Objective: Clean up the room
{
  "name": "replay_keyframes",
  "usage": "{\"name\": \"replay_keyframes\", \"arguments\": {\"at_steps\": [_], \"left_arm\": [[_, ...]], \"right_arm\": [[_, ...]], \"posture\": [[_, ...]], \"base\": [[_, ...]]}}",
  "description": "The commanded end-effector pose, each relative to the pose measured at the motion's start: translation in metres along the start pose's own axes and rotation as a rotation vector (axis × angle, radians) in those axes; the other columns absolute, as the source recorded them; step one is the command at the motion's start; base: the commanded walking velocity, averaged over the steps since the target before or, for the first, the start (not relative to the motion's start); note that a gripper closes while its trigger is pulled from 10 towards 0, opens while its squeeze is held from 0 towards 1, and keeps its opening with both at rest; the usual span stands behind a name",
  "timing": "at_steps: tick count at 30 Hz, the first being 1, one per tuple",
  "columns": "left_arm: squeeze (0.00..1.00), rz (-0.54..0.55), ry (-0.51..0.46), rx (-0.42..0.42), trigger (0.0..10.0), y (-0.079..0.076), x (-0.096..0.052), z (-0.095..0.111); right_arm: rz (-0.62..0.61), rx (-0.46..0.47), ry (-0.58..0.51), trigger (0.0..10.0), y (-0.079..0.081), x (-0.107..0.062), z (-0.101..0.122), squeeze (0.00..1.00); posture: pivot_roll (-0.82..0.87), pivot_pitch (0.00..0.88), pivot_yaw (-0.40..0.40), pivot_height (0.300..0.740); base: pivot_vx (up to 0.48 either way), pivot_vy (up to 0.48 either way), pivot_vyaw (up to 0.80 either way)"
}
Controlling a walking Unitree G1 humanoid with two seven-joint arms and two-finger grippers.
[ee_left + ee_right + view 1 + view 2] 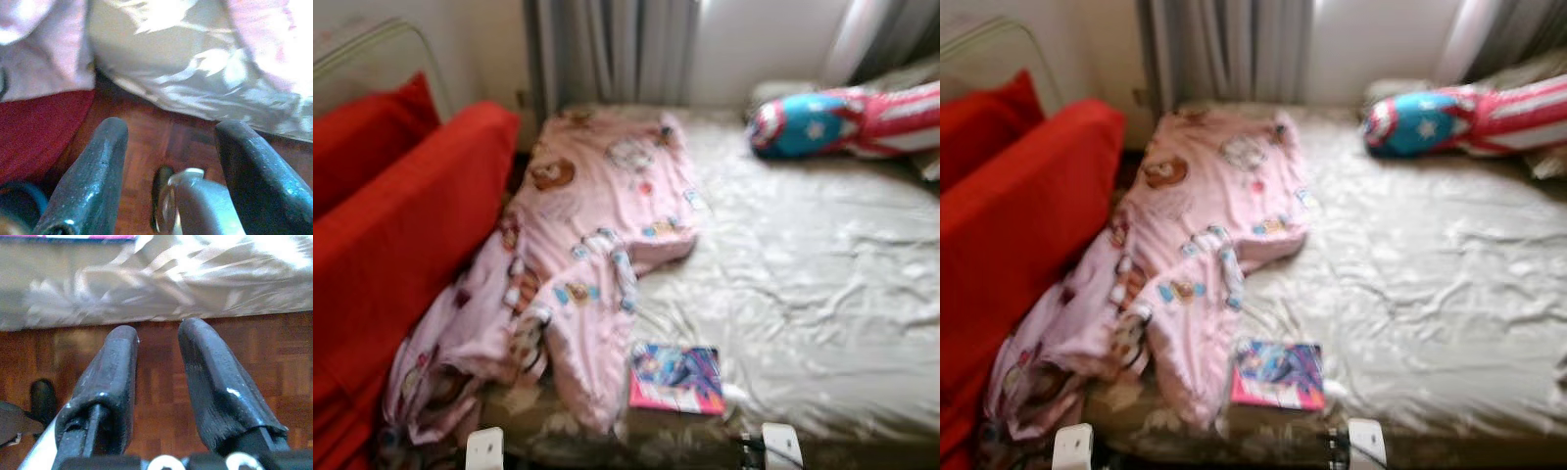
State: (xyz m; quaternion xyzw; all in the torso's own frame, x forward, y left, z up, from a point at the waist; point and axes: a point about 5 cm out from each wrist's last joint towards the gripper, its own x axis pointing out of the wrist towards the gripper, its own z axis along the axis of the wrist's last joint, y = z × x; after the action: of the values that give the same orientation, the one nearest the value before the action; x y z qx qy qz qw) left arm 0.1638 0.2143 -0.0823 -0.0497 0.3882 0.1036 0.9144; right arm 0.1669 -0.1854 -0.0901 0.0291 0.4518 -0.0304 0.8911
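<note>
Both end effectors hang low at the bed's near edge with nothing in them: my left end effector has its fingers spread wide over the wood floor, my right end effector a narrower gap. By my reading the cleanup has barely begun. A pink blanket lies crumpled along the bed's left edge, spilling off the near left corner. A book sits at the near edge, a striped cushion by the far right corner.
</note>
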Motion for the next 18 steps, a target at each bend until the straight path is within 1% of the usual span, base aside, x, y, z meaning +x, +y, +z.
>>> {"name": "replay_keyframes", "arguments": {"at_steps": [1, 10, 18], "left_arm": [[0.0, -0.14, -0.046, 0.103, 10.0, -0.0483, 0.0231, 0.0658], [0.0, -0.142, -0.046, 0.093, 10.0, -0.0477, 0.023, 0.0655], [0.0, -0.142, -0.045, 0.095, 10.0, -0.0469, 0.0229, 0.065]], "right_arm": [[0.014, 0.08, -0.044, 10.0, -0.0052, 0.0078, 0.0407, 0.0], [0.011, 0.081, -0.051, 10.0, -0.0046, 0.0078, 0.0409, 0.0], [0.002, 0.064, -0.043, 10.0, -0.0046, 0.0079, 0.0401, 0.0]], "posture": [[0.04, 0.0, -0.056, 0.74], [0.04, 0.0, -0.05, 0.74], [0.04, 0.0, -0.046, 0.74]], "base": [[0.0, 0.0, 0.0], [0.0, 0.0, 0.0], [0.0, 0.0, 0.0]]}}
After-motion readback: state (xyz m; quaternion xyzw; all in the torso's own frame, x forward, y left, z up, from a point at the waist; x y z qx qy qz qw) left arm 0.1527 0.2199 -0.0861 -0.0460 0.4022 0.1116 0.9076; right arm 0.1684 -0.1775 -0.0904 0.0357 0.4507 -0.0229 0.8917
